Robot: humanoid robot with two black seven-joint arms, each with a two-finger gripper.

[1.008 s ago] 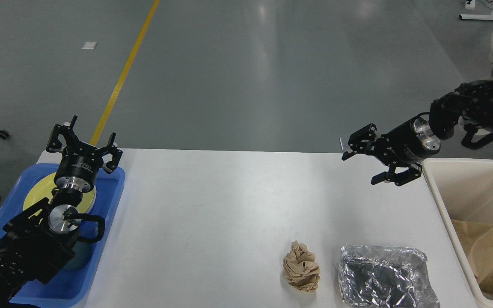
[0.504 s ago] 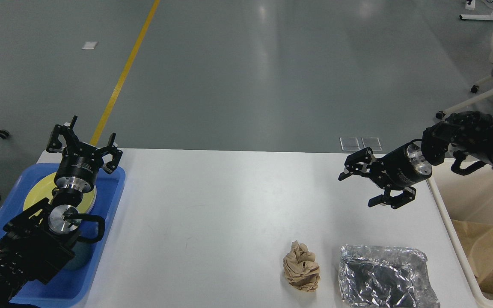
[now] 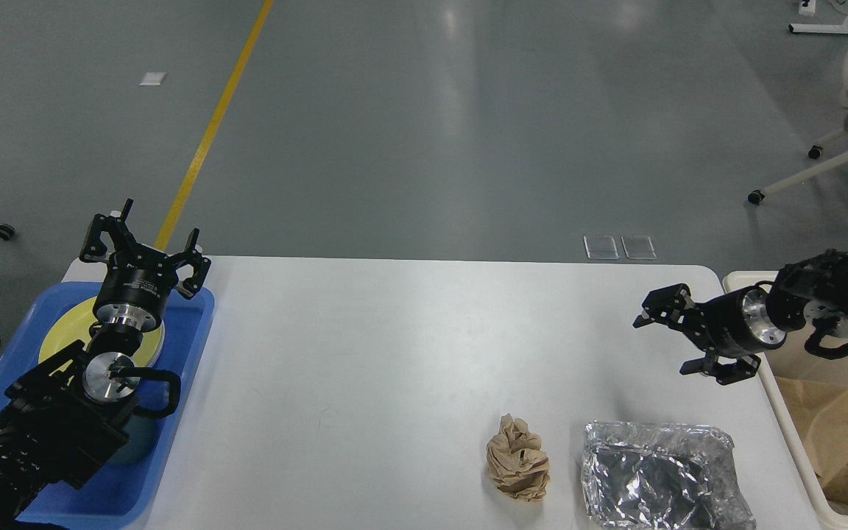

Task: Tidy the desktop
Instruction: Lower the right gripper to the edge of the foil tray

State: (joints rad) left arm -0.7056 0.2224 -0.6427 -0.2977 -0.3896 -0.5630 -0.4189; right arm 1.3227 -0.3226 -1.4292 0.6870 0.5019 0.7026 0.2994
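Grey workshop floor with a yellow line [image 3: 210,132] surrounds the setting.

Item 1: desktop [image 3: 394,353], a large white worktop with rounded corners, filling the middle of the head view, mostly bare across its centre and far half.

Item 2: cream-white bin [image 3: 781,401], against the worktop's right edge, holding crumpled brown paper [image 3: 832,430].

Item 3: blue tray [image 3: 192,346], on the worktop's left end, carrying a yellow plate [image 3: 63,331] and a dark cup largely hidden by the left arm.

Item 4: crumpled foil container [image 3: 659,478], on the worktop near the front right, cut off by the lower frame edge.

Item 5: wad of tan paper [image 3: 517,458], just left of the foil, apart from it.

Item 6: right hand [image 3: 682,342], fingers spread wide and empty, above the worktop's right end, beyond the foil and beside the bin rim.

Item 7: left hand [image 3: 144,239], fingers spread and empty, above the far end of the tray.

Risk notes, as judgement: the foil looks light and springy, so a pinch on its rim may crush or slip, dropping it short of the bin. Closing on it askew could nudge the neighbouring paper wad toward the front edge. A sweep to the bin risks the right wrist striking the bin rim, since the two already sit close. Anything inside the foil cannot be told and might spill if tipped.
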